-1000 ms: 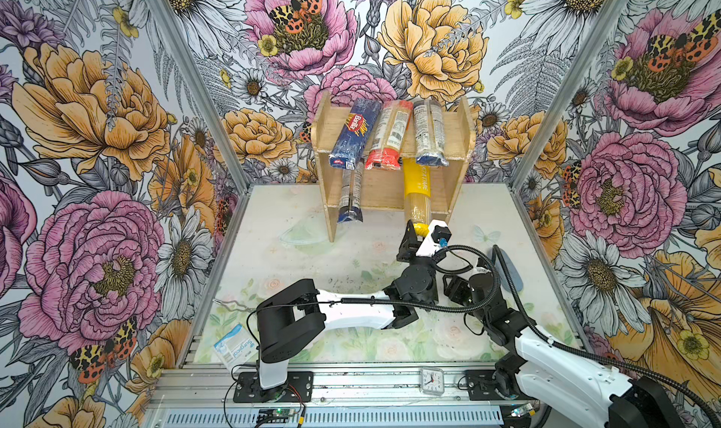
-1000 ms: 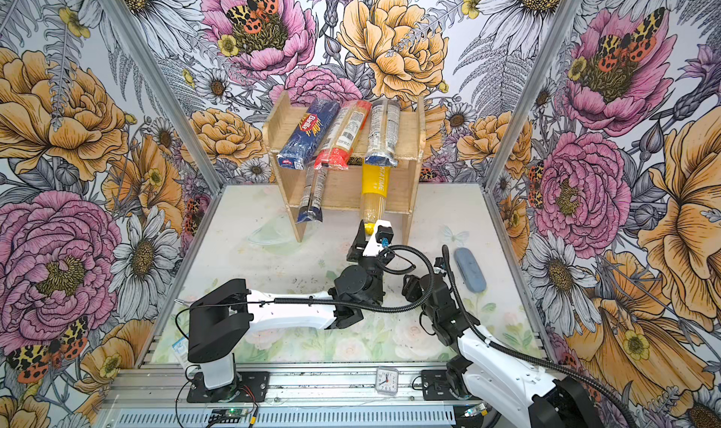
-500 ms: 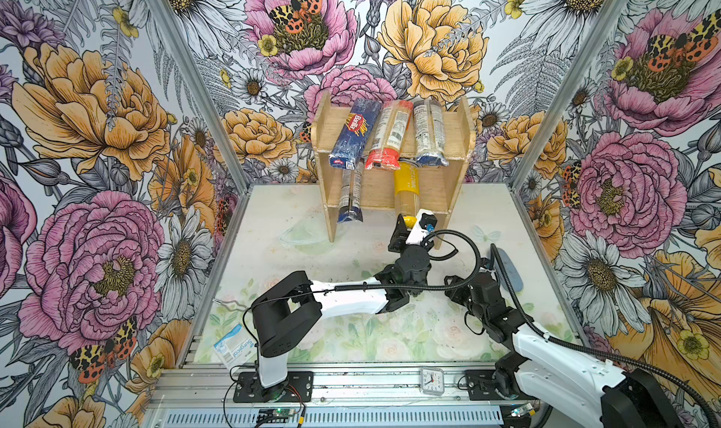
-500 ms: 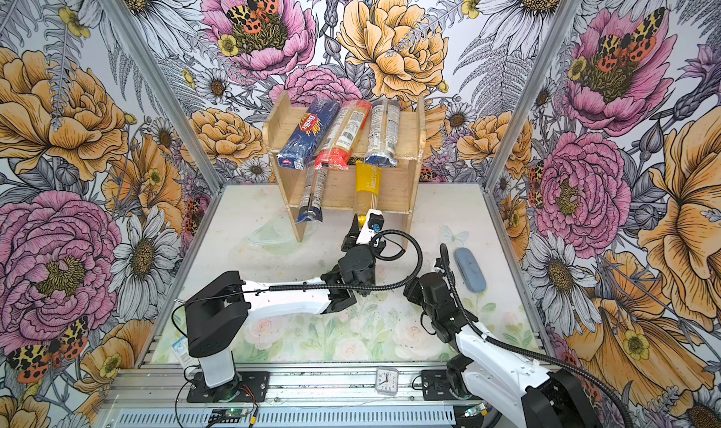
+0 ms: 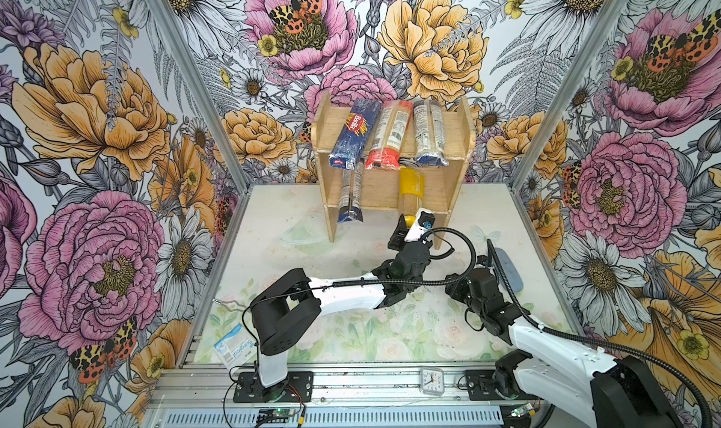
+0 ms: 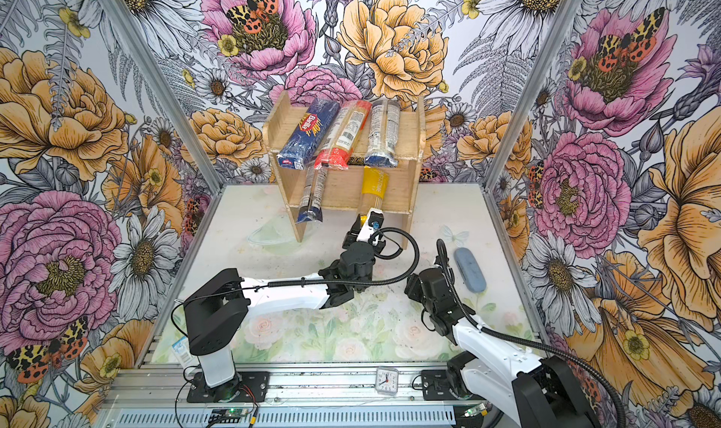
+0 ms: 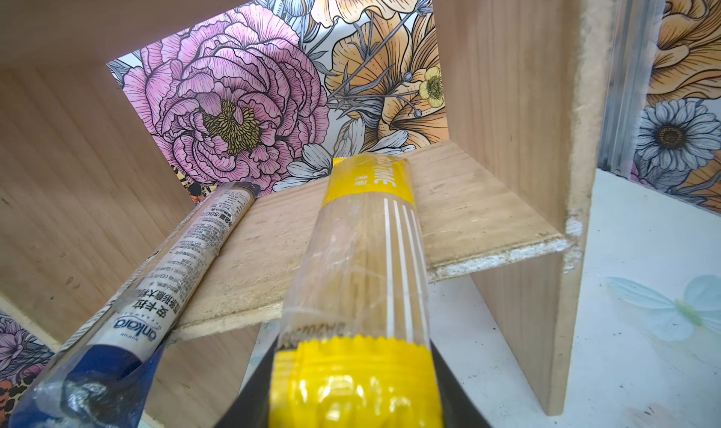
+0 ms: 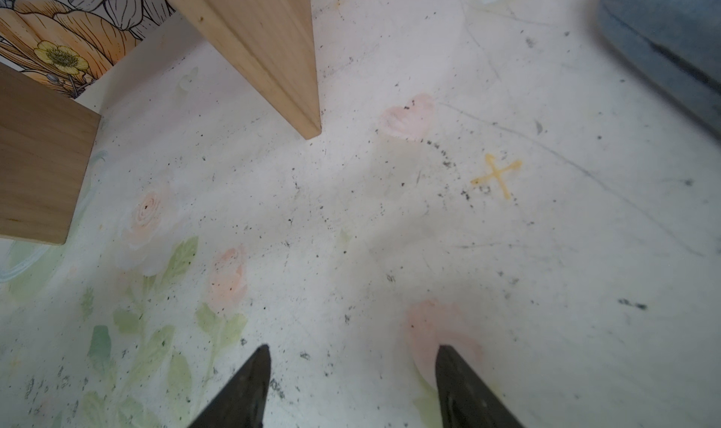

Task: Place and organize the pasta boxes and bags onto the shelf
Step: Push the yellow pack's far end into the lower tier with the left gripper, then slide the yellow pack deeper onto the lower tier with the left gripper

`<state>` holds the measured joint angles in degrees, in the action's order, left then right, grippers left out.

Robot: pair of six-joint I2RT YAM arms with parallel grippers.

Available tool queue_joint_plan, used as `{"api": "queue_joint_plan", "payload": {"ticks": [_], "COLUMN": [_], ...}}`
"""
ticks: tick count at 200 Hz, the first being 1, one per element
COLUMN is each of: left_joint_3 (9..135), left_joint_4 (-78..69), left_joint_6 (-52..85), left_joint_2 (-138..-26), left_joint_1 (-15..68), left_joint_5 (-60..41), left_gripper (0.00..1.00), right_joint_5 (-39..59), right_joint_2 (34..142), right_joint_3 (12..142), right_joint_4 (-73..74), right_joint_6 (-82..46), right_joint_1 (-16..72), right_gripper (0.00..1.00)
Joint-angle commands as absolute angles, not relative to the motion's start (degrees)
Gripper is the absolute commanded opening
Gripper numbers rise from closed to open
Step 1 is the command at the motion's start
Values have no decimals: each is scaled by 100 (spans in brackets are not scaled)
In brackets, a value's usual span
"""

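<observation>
Bright, even light, soft shadows; glare on the yellow-ended bag [image 7: 359, 289]; the grey-blue object [image 8: 663, 43] is blurred close up.

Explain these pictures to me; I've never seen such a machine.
Two robot arms stand at the front of a table, each ending in a two-fingered claw. Two pictures look down from overhead at the whole scene; the other two come from cameras on the wrists. At the back stands a wooden shelf. Its upper tier carries a dark blue Barilla box, a red-ended bag and a grey-labelled bag; the lower tier has a slim dark-ended bag. The left claw is shut on the near end of a yellow-ended bag lying partly on the lower tier. The right claw hangs open and empty over the table. A grey-blue oval object lies at the table's right.
</observation>
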<state>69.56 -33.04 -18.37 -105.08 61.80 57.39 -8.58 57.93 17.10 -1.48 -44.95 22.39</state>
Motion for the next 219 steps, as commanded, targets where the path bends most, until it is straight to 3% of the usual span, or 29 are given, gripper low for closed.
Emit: {"api": "queue_joint_plan", "payload": {"ticks": [1, 219], "left_joint_3": [7430, 8266], "left_joint_4": [-3877, -3691], "left_joint_6": [-1659, -1477], "left_joint_2": [-10255, -11038], "left_joint_1": [6091, 5801], "left_joint_5": [5666, 5828], "left_gripper": [0, 0], "right_joint_5": [-770, -605], "right_joint_2": [5922, 5684], "right_joint_3": [1947, 1851], "right_joint_4": [-62, -35], "right_joint_6": [-4352, -3886], "right_joint_1": [2189, 2028], "right_gripper": [68, 69]}}
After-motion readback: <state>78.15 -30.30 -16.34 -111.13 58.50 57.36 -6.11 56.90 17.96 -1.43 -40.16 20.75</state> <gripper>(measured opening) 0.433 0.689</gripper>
